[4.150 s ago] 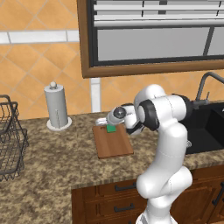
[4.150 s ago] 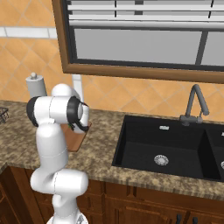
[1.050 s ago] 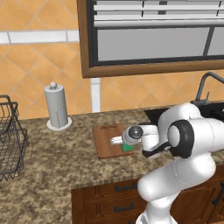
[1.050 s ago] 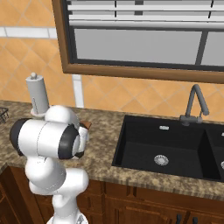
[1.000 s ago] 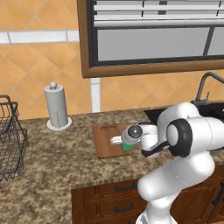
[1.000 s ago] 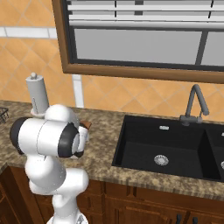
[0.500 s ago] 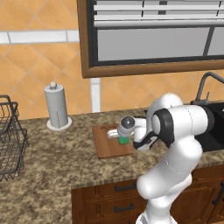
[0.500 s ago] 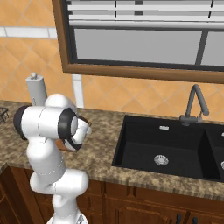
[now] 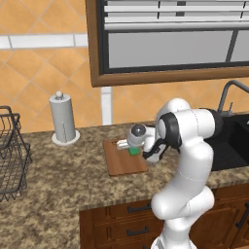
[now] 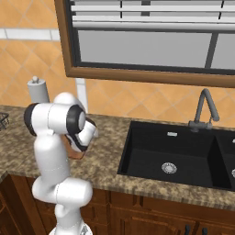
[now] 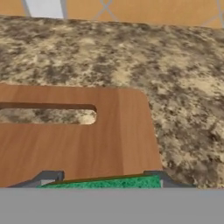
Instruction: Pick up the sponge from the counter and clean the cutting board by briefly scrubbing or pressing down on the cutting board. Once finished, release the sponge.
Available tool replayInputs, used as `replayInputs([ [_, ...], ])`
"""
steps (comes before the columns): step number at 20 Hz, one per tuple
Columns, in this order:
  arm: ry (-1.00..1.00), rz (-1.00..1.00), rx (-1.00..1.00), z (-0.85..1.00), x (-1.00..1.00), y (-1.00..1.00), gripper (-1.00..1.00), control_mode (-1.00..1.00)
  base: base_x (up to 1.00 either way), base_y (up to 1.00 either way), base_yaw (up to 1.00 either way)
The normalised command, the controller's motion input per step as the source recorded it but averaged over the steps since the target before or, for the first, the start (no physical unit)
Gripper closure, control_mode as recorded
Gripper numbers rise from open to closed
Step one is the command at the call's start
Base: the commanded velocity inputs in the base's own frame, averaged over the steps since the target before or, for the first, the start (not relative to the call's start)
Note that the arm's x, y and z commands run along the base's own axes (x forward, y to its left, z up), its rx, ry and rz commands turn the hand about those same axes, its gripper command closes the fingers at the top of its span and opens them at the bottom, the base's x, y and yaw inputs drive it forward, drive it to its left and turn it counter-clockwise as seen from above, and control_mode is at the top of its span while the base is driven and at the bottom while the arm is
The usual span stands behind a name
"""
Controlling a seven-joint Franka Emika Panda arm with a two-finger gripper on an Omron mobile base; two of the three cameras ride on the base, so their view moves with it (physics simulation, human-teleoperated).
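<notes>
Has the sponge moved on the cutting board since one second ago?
Yes. In the left base view the sponge, held in the claw, went from the middle of the cutting board's right side toward the wall.

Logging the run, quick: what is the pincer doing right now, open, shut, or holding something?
Pincer: shut on the sponge, which sits between its fingertips over the cutting board.

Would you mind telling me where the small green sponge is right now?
The small green sponge sits between the gripper fingers, over the far part of the reddish-brown wooden cutting board, right of the white paper towel roll.
</notes>
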Motion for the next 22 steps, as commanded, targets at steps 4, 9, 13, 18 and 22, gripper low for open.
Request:
replayInputs([
  [4, 0.00, 0.00, 0.00, -0.32, 0.55, -0.04, 1.00, -1.00, 0.00, 0.00, 0.00],
  [9, 0.00, 0.00, 0.00, -0.11, 0.55, -0.11, 1.00, -1.00, 0.00, 0.00, 0.00],
  [13, 0.00, 0.00, 0.00, -0.36, 0.77, -0.22, 1.00, -1.00, 0.00, 0.00, 0.00],
  [18, 0.00, 0.00, 0.00, -0.20, 0.66, -0.38, 1.00, -1.00, 0.00, 0.00, 0.00],
  [22, 0.00, 0.00, 0.00, -0.24, 0.49, -0.46, 1.00, -1.00, 0.00, 0.00, 0.00],
])
